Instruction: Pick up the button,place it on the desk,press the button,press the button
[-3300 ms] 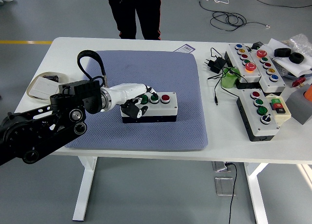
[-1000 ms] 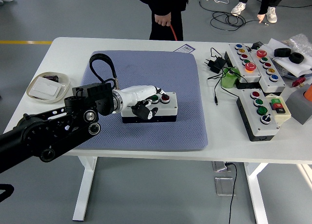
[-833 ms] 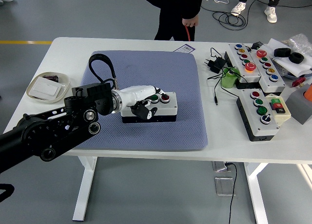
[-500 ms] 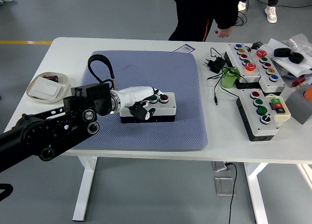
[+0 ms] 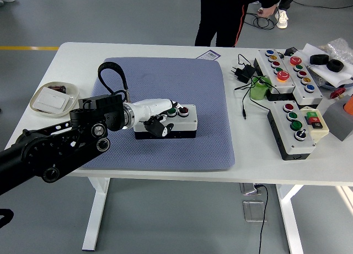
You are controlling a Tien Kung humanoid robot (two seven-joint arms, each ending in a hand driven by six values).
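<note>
— Where's the button box (image 5: 172,121) sitting?

— Mid-table, on the blue-grey quilted mat (image 5: 165,110), toward the mat's near half. It's a boxy white-topped unit with a dark base, a green and a red round cap showing on top.

— And the left hand (image 5: 156,117)?

— Smooth white shell, black joints, lying over the box's left end. Fingers are curled down over that end, resting on the box. The black arm runs off toward the table's near-left corner.

— Anything else?

— Two longer grey button panels (image 5: 292,72) by the right edge, a shallow oval dish (image 5: 52,99) at the left edge, a person (image 5: 231,14) standing at the far side.
</note>
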